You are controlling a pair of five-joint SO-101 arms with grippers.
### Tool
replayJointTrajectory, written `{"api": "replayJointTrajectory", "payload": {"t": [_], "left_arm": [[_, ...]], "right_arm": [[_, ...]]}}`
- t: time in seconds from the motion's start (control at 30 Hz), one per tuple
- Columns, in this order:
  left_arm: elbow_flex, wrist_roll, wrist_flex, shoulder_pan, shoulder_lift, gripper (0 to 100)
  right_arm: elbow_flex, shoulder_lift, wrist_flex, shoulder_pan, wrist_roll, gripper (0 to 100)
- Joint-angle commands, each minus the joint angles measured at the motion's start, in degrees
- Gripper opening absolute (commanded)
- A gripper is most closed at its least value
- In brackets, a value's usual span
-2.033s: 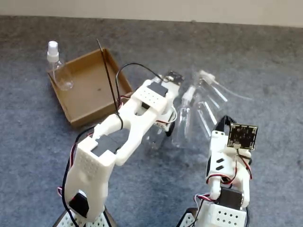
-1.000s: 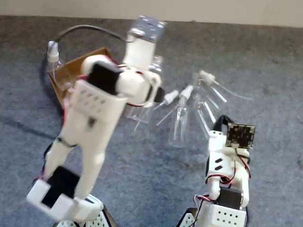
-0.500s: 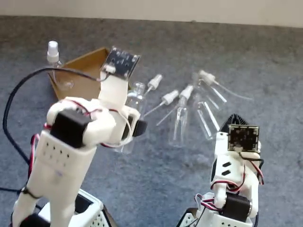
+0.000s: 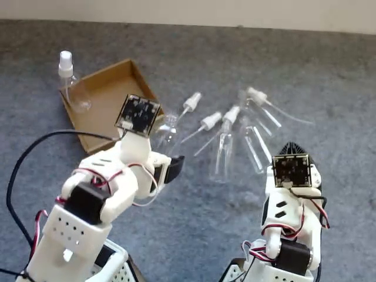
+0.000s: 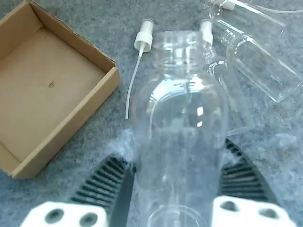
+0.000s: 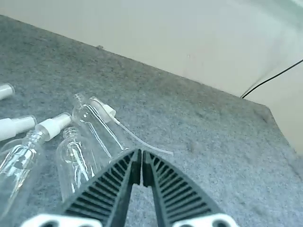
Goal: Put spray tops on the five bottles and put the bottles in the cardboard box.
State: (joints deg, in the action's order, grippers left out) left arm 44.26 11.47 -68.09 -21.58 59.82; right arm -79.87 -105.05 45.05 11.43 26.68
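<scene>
Left gripper [image 5: 176,161] jaws clamp clear capless plastic bottle [image 5: 180,90], neck past the tips. Right gripper [image 6: 141,161] jaws closed, empty. Risk: slick round body could rotate or slip when white spray top [image 5: 143,40] ahead gets pushed on.

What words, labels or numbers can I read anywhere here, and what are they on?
None can be read.
The capless bottle and the other clear bottles carry no label.
The cardboard box is plain, with one small dark speck inside, not a letter.
The circuit boards on the arms bear marks too small to read.
</scene>
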Motion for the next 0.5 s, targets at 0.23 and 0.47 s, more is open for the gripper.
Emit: {"api": "replayJointTrajectory", "payload": {"t": [0.23,0.47], "left_arm": [[11.5,0.2,9.0,0.7,10.2,14],[18.6,0.2,16.1,0.7,13.1,14]], "right_arm": [[14.2,-0.2,7.8,-0.7,-12.8,1.4],[30.5,3.5,19.0,-0.7,-16.5,1.4]]}}
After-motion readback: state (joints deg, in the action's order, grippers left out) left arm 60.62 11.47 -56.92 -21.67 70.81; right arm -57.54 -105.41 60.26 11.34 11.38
